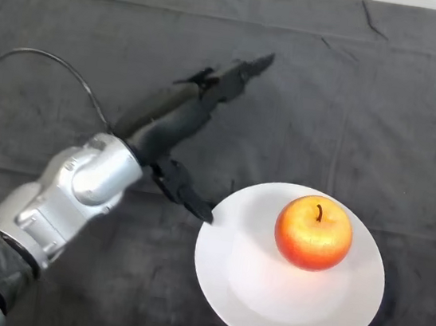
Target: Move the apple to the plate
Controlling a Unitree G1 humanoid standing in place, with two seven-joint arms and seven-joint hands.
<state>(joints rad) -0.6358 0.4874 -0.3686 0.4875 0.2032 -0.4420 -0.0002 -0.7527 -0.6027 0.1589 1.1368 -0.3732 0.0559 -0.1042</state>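
left arm (pixel 78 185) nearest, lower left | left hand (pixel 177 121) empty, fingers (pixel 246 69) straight and spread from thumb | apple (pixel 313 232) upright on plate (pixel 264 298), right of thumb, apart | task apparently done

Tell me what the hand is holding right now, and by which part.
Nothing. The left hand is open and holds nothing, its fingers straight, left of the plate. The apple sits on the plate, apart from the hand.
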